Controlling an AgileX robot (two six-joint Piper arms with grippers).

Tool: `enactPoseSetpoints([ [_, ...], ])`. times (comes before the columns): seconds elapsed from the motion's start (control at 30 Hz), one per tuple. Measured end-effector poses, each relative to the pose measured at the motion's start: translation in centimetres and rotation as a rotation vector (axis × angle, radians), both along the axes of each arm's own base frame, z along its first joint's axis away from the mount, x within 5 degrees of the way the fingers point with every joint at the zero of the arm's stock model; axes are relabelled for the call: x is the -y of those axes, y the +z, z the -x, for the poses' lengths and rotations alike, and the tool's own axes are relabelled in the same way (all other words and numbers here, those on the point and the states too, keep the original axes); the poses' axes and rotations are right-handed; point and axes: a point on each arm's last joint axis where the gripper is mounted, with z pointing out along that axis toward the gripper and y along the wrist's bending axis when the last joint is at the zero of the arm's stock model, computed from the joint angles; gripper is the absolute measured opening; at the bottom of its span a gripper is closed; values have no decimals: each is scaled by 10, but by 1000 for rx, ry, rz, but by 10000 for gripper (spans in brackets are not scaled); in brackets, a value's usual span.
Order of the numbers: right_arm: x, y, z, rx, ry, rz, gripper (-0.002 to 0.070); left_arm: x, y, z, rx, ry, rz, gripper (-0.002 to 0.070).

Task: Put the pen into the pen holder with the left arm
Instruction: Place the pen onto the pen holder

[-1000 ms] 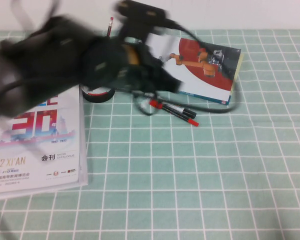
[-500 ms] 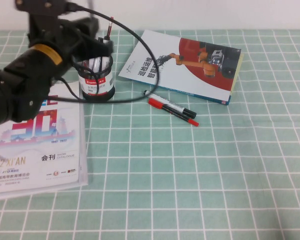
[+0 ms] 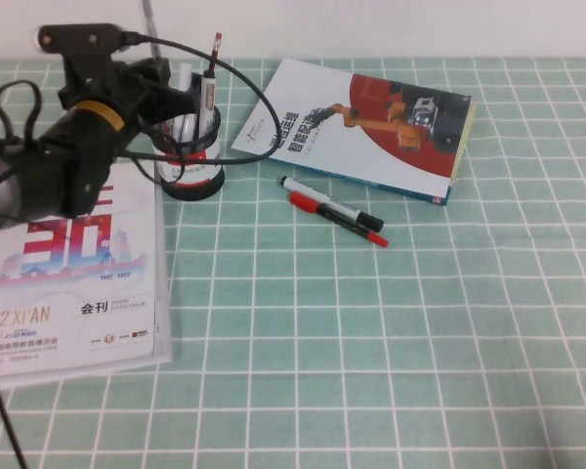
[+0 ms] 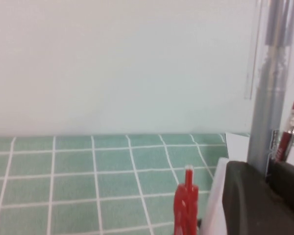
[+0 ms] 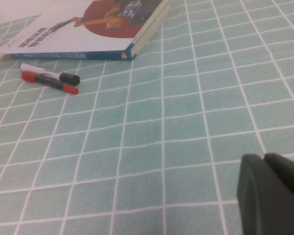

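A: So, where is the pen (image 4: 267, 93) sitting right now?

B: It is standing nearly upright between the jaws of the left gripper (image 3: 181, 96), which are closing tight on its lower part. In the left wrist view its pale grey shaft is rising straight out of the dark fingers (image 4: 257, 196).

A: And relative to the cup?

B: The gripper is hovering right over the mouth of the black mesh pen holder (image 3: 192, 156), at the far left of the table. I cannot tell whether the pen's tip is already reaching inside.

A: Is anything else sitting in there?

B: A pencil with a red end (image 3: 213, 61) is leaning out of it.

A: What is lying around it?

B: A white brochure (image 3: 68, 283) is lying just beside the holder on the near left. A booklet (image 3: 371, 127) is lying to the right, and the white marker (image 3: 327, 203) and the red marker (image 3: 337, 219) are lying side by side on the green checked cloth (image 3: 391, 352).

A: And the right gripper (image 5: 272, 193)?

B: It is hanging low over the cloth, well apart from everything; only a dark piece is showing, but its jaws are shut, with nothing between them.
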Motion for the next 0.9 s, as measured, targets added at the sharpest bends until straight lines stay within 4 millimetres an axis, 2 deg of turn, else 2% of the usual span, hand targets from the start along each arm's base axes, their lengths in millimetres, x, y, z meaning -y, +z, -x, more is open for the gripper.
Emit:
enactPoseSetpoints([
  [0.17, 0, 0, 0, 0, 0, 0, -20, 4, -8, -15, 20, -5, -35, 48],
  [0.47, 0, 0, 0, 0, 0, 0, -20, 6, -34, -21, -19, -6, -79, 48],
  [0.8, 0, 0, 0, 0, 0, 0, -20, 6, -37, -22, -30, -3, -82, 47],
  [0.9, 0, 0, 0, 0, 0, 0, -20, 6, -37, -22, -30, -3, -82, 69],
])
